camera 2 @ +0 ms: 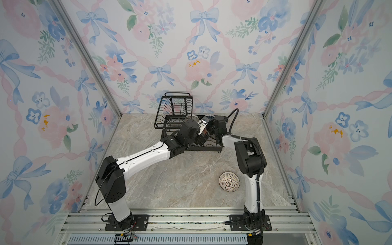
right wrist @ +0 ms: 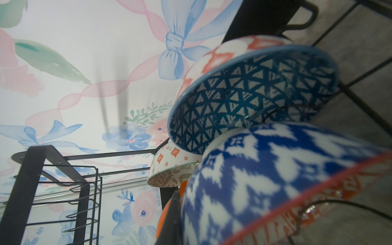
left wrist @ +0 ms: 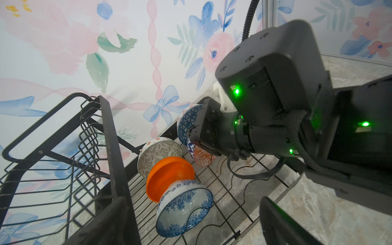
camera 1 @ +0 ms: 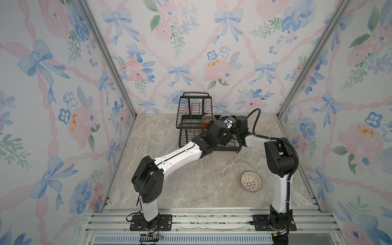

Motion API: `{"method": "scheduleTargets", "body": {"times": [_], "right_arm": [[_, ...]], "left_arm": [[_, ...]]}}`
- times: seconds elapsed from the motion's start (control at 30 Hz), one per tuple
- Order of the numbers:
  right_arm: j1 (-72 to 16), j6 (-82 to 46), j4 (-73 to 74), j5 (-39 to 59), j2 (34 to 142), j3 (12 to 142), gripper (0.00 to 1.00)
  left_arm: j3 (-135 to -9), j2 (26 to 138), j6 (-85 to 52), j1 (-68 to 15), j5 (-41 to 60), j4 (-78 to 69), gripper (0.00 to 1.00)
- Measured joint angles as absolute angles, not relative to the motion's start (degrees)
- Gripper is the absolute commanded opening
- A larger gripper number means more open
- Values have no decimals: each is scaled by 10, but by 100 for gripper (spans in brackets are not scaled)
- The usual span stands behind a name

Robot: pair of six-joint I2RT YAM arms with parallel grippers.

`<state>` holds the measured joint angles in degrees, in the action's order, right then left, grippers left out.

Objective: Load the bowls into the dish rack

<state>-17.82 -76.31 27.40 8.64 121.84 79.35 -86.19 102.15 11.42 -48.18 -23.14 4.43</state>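
The black wire dish rack (camera 1: 192, 110) stands at the back of the table, and both arms reach over its lower tray. Seen from the left wrist, the blue-floral bowl (left wrist: 184, 207), plain orange bowl (left wrist: 169, 176), pale green geometric bowl (left wrist: 159, 157) and blue triangle bowl (left wrist: 188, 123) stand on edge there. My left gripper (left wrist: 192, 203) is open and empty, up above the tray. My right gripper (right wrist: 184, 203) is shut on the wall of the orange-red patterned bowl (right wrist: 275, 169), low in the tray beside the triangle bowl (right wrist: 254, 95). The white lattice bowl (camera 1: 251, 181) sits on the table.
The rack's raised upper basket (left wrist: 63, 169) with its handle is close to the left gripper. The right arm's wrist and cable (left wrist: 275, 95) cross above the tray. Patterned walls close in the marble table (camera 1: 191, 186) on three sides.
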Motion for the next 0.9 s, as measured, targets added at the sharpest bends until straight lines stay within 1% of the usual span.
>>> {"method": "scheduleTargets", "body": {"times": [0.33,0.63,0.9], "right_arm": [[-195,-776,236,60,1203,792,7],[-210,-823,202,11,1190,789,4],[-223,-858,180,-23,1177,781,4]], "left_arm": [[-840,1001,105,-482,-232,44,98],[-829,990,97,-482,-234,45,98],[-810,973,87,-482,-234,44,98]]}}
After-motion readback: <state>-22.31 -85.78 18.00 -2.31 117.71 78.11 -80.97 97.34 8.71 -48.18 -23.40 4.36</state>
